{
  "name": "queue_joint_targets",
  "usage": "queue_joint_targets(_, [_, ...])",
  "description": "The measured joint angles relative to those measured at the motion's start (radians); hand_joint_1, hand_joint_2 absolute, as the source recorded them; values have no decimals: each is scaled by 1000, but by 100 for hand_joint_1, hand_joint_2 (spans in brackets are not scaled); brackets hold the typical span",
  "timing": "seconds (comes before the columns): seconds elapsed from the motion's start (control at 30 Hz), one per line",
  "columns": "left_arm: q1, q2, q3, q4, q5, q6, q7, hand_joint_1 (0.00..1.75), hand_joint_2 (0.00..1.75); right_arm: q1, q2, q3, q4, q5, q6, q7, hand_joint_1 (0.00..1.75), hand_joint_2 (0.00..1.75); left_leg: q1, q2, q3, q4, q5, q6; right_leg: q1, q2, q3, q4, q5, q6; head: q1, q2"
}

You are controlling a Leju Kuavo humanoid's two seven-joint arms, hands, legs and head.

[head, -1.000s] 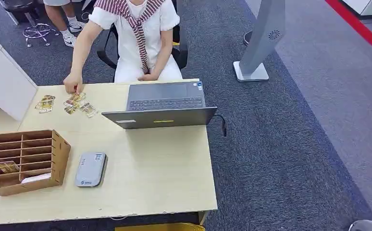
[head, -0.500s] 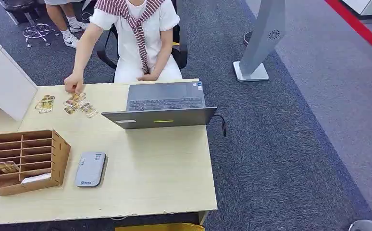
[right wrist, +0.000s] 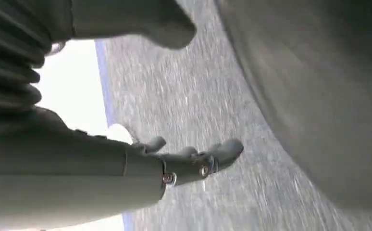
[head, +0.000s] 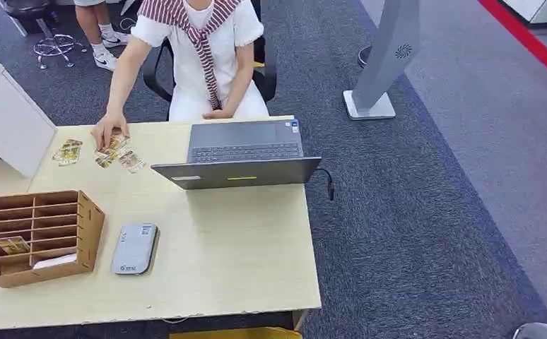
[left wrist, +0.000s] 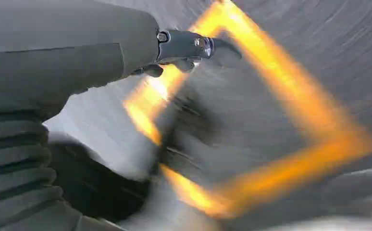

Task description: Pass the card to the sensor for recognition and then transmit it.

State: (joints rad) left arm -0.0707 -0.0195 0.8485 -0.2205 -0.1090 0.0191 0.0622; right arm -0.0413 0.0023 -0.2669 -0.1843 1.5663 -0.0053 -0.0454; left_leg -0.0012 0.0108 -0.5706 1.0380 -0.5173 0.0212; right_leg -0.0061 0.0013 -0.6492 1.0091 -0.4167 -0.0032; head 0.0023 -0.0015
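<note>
Head view: a card (head: 11, 245) stands leaning in the rack (head: 87, 226), long axis across the table; sensor (head: 134, 248) just beside it, bare. Fits either before scanning or after.

Left wrist view: left hand (left wrist: 193, 50) apparently empty, fingers extended; blurred.

Right wrist view: right hand (right wrist: 193, 161) empty, fingers apart.

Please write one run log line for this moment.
left hand: empty, low | right hand: empty, low | flat grey card sensor: bare on desk | person's hand: on loose cards
</note>
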Motion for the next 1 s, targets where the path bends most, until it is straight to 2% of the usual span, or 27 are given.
queue_joint_targets(0.03, [0, -11, -53, 2, -18, 1, 2, 0, 0, -6, 3, 16, 0, -1, 6, 2, 0, 0, 0, 0, 0, 0, 0, 0, 0, 0, 0, 0, 0, 0, 1, 0])
queue_joint_targets(0.13, [3, -27, -146, 6, -39, 0, 13, 0, 0, -15, 10, 49, 0, -11, 10, 13, 0, 0, 0, 0, 0, 0, 0, 0, 0, 0, 0, 0, 0, 0, 1, 0])
queue_joint_targets(0.33, [14, -31, -258, 6, -80, -14, 16, 0, 0, -17, 13, 70, 0, -19, 10, 37, 0, 0, 2, 0, 0, 0, 0, -1, 2, 0, 0, 1, -1, -1, 0, 0])
queue_joint_targets(0.57, [17, -35, -312, 7, -90, -19, 13, 0, 0, -17, 13, 74, 0, -18, 8, 42, 0, 0, 3, 0, 0, 0, 0, -1, 2, 0, 0, 1, -1, -1, 0, 0])
queue_joint_targets(0.83, [19, -35, -325, 7, -94, -19, 13, 0, 0, -18, 13, 74, 0, -18, 8, 42, 0, 0, 3, 0, 0, 0, 0, -1, 2, 0, 0, 1, -1, -1, 0, 0])
queue_joint_targets(0.87, [19, -35, -327, 7, -99, -19, 11, 0, 0, -17, 13, 74, 0, -16, 8, 42, 0, 175, 3, 0, 0, 0, 0, -1, 2, 0, 0, 1, -1, -1, 0, 0])
queue_joint_targets(1.0, [21, -35, -334, 7, -108, -20, 10, 0, 0, -17, 13, 81, 0, -13, 5, 43, 0, 175, 3, 0, 0, 0, 0, -1, 2, 0, 0, 1, -1, -1, 0, 0])
